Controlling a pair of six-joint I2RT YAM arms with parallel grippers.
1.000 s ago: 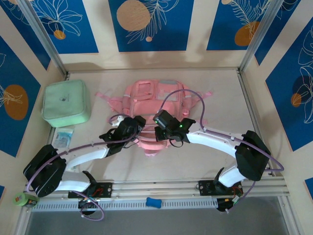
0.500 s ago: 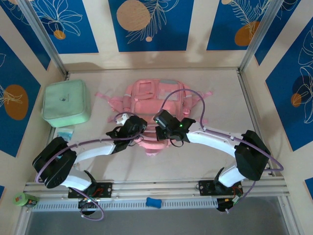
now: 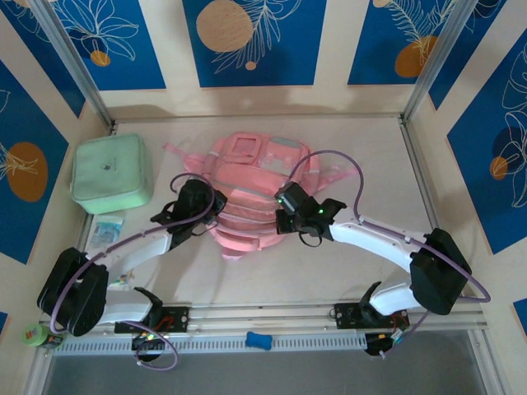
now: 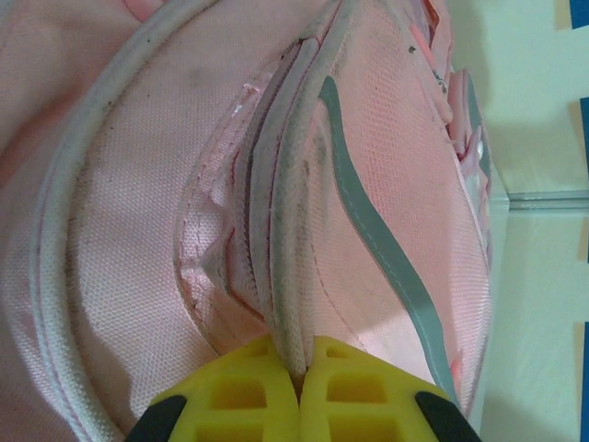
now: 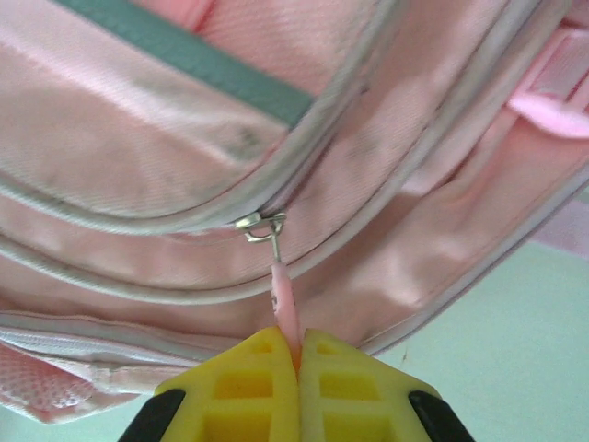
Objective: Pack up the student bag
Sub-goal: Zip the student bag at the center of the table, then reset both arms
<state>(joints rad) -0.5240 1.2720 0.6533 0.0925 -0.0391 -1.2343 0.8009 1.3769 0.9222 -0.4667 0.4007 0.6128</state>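
Shifted leftward, left gripper (image 4: 299, 373) is clamped on large soft pink fabric backpack (image 3: 247, 224) at its piped rim (image 4: 283, 267); right gripper (image 5: 296, 354) is pinched on pink zip tab (image 5: 283, 293). Unzipping is probably in hand; an opposed pull is needed.

Student bag (image 3: 247, 197): soft pink backpack, grey-blue trim strips, pale piping. It lies flat mid-table, front pockets up, straps splayed at the far corners. Fabric is bunched along the near edge, and the pink zip pull (image 5: 284, 293) is drawn taut off its metal slider.

Off to my left, a mint green zip case (image 3: 111, 173) lies on the worktop (image 3: 362, 156), with a small blue-printed packet (image 3: 105, 232) just beside its near edge.
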